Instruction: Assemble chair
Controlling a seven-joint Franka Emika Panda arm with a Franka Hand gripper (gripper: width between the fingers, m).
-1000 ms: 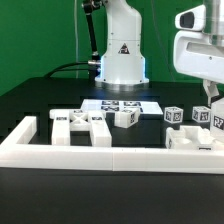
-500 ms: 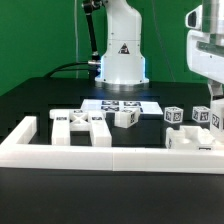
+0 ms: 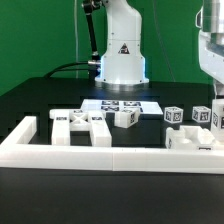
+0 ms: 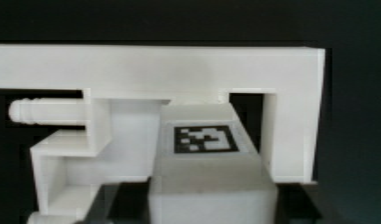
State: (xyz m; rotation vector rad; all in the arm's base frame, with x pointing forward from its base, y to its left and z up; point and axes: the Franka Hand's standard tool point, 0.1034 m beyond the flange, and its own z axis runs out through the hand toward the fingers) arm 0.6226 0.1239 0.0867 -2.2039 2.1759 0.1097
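The chair lies in loose white tagged pieces. In the exterior view an H-shaped piece (image 3: 82, 126) and a small block (image 3: 126, 118) rest near the middle. Two tagged cubes (image 3: 174, 116) (image 3: 197, 117) stand further toward that view's right. My gripper (image 3: 216, 102) hangs at that view's right edge, partly cut off, over a tagged piece (image 3: 218, 118). In the wrist view the gripper (image 4: 205, 212) is shut on a white tagged block (image 4: 205, 150), with the dark fingers (image 4: 125, 200) on either side. Just left of the block is a white piece with a round peg (image 4: 36, 108).
A long white border frame (image 3: 110, 155) runs along the front, with a short arm at the left end. Another white part (image 3: 188, 140) lies behind it on the exterior view's right. The marker board (image 3: 120, 104) lies before the arm's base (image 3: 120, 55). A white bar (image 4: 169, 62) crosses the wrist view.
The hand has drifted toward the exterior view's right and shows less of itself at the edge. The jaws stay shut. The loose pieces have not moved.
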